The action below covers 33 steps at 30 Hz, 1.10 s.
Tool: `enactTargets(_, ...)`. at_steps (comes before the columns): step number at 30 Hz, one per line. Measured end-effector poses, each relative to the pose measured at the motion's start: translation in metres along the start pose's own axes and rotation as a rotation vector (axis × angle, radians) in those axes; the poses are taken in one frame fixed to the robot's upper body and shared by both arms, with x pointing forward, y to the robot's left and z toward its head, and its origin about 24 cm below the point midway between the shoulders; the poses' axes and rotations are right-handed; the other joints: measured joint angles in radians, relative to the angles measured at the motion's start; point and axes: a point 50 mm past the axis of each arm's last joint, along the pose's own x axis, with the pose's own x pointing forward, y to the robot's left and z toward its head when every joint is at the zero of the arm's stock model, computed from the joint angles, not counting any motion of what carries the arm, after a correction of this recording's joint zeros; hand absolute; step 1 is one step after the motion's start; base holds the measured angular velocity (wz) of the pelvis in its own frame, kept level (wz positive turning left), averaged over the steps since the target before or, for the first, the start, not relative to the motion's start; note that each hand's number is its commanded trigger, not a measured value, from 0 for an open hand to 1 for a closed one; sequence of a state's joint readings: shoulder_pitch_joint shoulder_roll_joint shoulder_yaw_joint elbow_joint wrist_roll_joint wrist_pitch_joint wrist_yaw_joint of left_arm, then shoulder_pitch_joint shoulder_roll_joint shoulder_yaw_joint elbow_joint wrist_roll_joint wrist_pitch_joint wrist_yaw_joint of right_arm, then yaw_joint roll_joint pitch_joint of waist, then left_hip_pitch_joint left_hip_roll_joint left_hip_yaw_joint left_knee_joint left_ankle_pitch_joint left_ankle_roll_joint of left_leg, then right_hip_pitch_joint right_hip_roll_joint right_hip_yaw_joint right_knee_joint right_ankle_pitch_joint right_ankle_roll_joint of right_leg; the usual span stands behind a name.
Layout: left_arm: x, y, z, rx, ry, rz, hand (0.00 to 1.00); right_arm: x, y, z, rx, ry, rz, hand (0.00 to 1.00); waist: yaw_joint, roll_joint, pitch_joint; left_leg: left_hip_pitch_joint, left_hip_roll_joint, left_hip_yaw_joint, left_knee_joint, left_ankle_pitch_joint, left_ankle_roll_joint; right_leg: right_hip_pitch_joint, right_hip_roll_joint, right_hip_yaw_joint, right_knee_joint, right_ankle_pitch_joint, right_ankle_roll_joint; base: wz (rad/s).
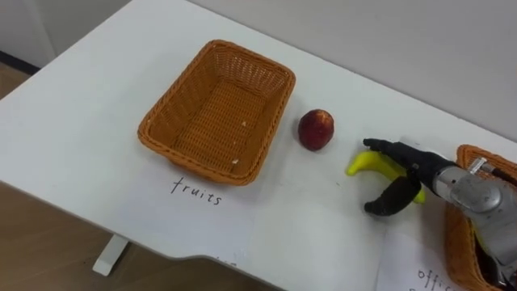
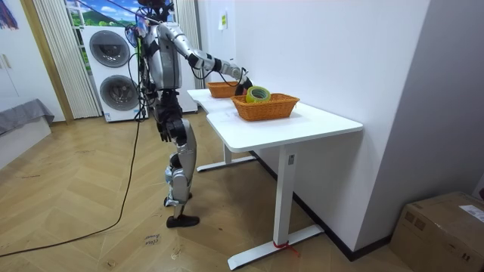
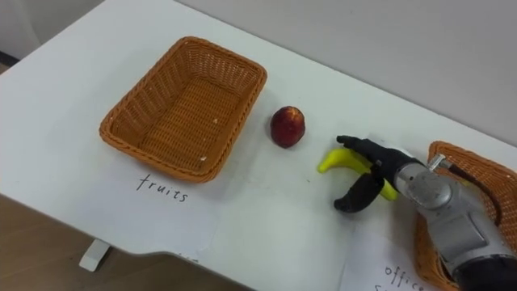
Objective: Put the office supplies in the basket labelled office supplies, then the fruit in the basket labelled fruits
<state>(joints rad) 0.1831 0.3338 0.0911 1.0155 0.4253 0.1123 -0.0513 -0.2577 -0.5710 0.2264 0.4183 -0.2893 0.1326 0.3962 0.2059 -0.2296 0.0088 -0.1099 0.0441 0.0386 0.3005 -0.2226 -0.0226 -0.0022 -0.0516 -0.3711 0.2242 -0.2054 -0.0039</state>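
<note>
The robot stands upright at the long side of a white table point(image 1: 81, 121), right arm stretched out and low over the top. At the near edge, a handwritten word for fruit point(image 1: 196, 191) sits in front of one basket, and a sheet of paper point(image 1: 412, 263) with a partly visible word lies in front of the other. Just past the sheet the right hand point(image 1: 416, 166) lies over a yellow banana point(image 1: 365, 164), wrist pointing back towards the robot's right. Its dark fingers point(image 1: 386, 149) run fairly straight along the top of the fruit and the thumb is spread well away on the near side, so the hand is splayed rather than clenched. The banana is still on the table. The banana's free end points at a red apple point(image 1: 316, 129), which sits close by on the bare table between the banana and the fruit basket point(image 1: 182, 93). That wicker basket, on the robot's left, has nothing in it. The second wicker basket point(image 2: 265, 109) stands on the robot's right, just beside the forearm, and holds a yellow-green roll of tape point(image 2: 258, 94). Beyond the table is a plain pale wall point(image 1: 404, 40).
</note>
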Motion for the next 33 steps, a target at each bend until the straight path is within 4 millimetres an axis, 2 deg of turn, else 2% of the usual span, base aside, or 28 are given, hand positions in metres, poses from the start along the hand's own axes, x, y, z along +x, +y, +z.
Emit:
enactTargets(9,0.001,0.012,0.003,0.045,-0.006,0.024,0.0,0.003,-0.006,-0.008,-0.016,0.053,0.03,0.0,0.019,-0.005,0.0027,0.0,0.0,-0.011,0.003,0.0,0.0,0.004,0.0,-0.013,-0.003,0.001,-0.001,0.03)
enactTargets(19,0.001,0.01,-0.001,0.044,0.009,0.018,0.0,0.004,-0.008,-0.01,-0.015,0.064,0.029,0.0,0.023,-0.004,0.0043,0.002,-0.001,-0.011,0.003,0.0,0.0,0.006,0.0,-0.013,-0.003,0.001,-0.001,0.0)
enactTargets(26,0.001,0.011,0.0,0.023,0.006,0.013,0.0,0.003,-0.011,-0.01,-0.026,0.069,0.059,0.0,0.025,-0.015,0.0086,0.003,-0.001,-0.011,0.005,0.0,0.0,0.007,0.0,-0.013,-0.004,0.001,-0.001,0.0)
enactTargets(27,0.001,0.011,-0.001,0.023,0.007,0.013,0.0,0.003,-0.011,-0.011,-0.026,0.072,0.061,0.35,0.025,-0.016,0.0082,0.005,-0.001,-0.011,0.005,0.0,0.0,0.008,0.001,-0.013,-0.004,0.001,-0.001,0.0)
enactTargets(28,0.001,0.011,-0.001,0.023,0.007,0.014,0.0,0.003,-0.011,-0.011,-0.025,0.073,0.062,0.62,0.028,-0.016,0.0081,0.006,-0.001,-0.011,0.005,0.0,0.0,0.01,0.001,-0.013,-0.004,0.001,-0.001,0.0)
enactTargets(29,0.001,0.011,0.0,0.023,0.006,0.014,0.0,0.003,-0.011,-0.011,-0.024,0.076,0.068,0.84,0.032,-0.016,0.0083,0.009,-0.001,-0.011,0.005,0.0,0.0,0.013,0.001,-0.013,-0.005,0.001,-0.001,0.0)
enactTargets(30,0.001,0.011,0.0,0.023,0.005,0.014,0.0,0.003,-0.01,-0.012,-0.024,0.078,0.071,1.0,0.032,-0.016,0.0084,0.012,-0.001,-0.012,0.004,0.0,0.0,0.016,0.001,-0.014,-0.006,0.001,-0.001,0.0)
enactTargets(33,0.001,0.012,0.002,0.023,0.001,0.016,0.0,0.003,-0.015,-0.011,-0.056,0.091,0.045,1.0,0.034,-0.016,0.0083,0.016,-0.001,-0.015,0.003,0.0,-0.001,0.021,0.002,-0.016,-0.008,0.001,-0.001,0.01)
